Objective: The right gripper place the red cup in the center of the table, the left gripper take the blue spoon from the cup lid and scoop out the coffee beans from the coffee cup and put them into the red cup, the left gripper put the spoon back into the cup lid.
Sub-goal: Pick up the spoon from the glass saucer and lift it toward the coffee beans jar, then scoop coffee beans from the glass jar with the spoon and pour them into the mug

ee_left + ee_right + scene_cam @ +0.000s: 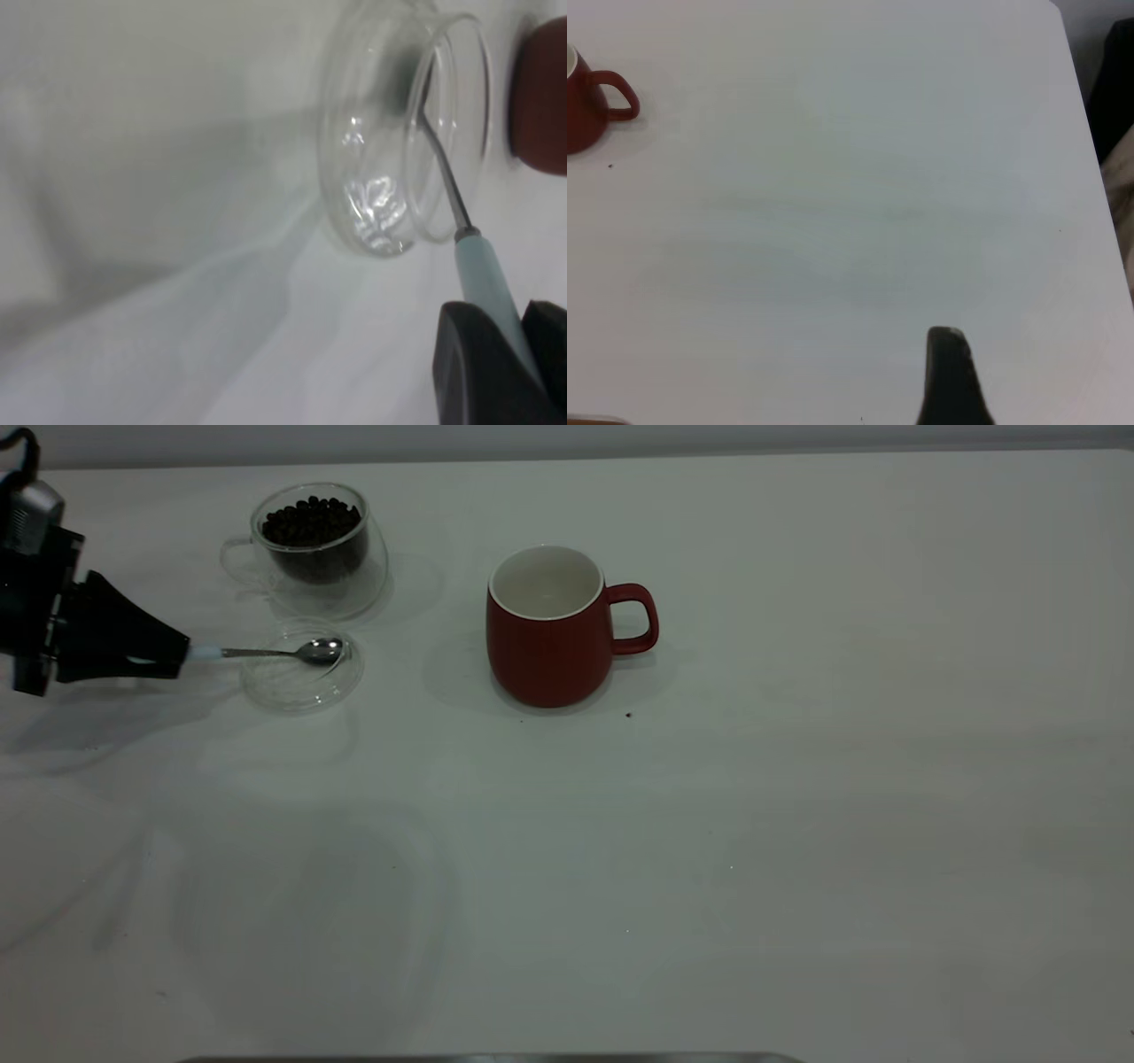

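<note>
One left pincer (182, 654) clamping the blue spoon (282, 652) handle, bowl over cup lid (301, 682), right pincer open.

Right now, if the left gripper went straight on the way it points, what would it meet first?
Probably the cup lid: the left gripper points along the blue spoon it holds, whose bowl lies over the lid. Height is unclear.

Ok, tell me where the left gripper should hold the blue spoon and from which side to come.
Hold the pale handle end of the blue spoon, coming from the exterior view's left, as the left gripper already does. The handle sticks out past the rim of the cup lid toward that arm, while the bowl lies inside the lid, close to the coffee cup.
</note>
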Tool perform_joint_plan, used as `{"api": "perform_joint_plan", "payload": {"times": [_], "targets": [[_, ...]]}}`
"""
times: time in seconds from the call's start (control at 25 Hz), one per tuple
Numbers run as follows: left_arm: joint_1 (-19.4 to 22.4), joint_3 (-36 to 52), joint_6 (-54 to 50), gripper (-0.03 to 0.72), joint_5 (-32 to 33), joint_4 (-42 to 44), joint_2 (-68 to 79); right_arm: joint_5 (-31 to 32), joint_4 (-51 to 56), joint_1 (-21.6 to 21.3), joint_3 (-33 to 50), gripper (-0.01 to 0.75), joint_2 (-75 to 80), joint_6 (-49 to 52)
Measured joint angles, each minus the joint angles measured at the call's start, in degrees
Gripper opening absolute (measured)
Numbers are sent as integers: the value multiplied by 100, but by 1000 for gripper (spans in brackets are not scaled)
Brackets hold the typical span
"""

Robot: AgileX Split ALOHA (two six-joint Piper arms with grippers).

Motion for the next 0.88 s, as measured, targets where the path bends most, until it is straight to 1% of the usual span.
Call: {"api": "perform_joint_plan", "payload": {"times": [0.2,0.32,0.48,0.64,0.88], "targets": [[134,-52,-233,122,550,447,-105,0,0,0,0,531,0,0],[161,-52,-259,122,637,553,-125,0,0,0,0,531,0,0],[183,-61,-264,122,644,269,-213,0,0,0,0,531,0,0],[178,-375,-387,122,679,-110,-334,0,0,0,0,531,0,0],[113,-942,-801,122,728,-149,-354,0,0,0,0,531,0,0]]}}
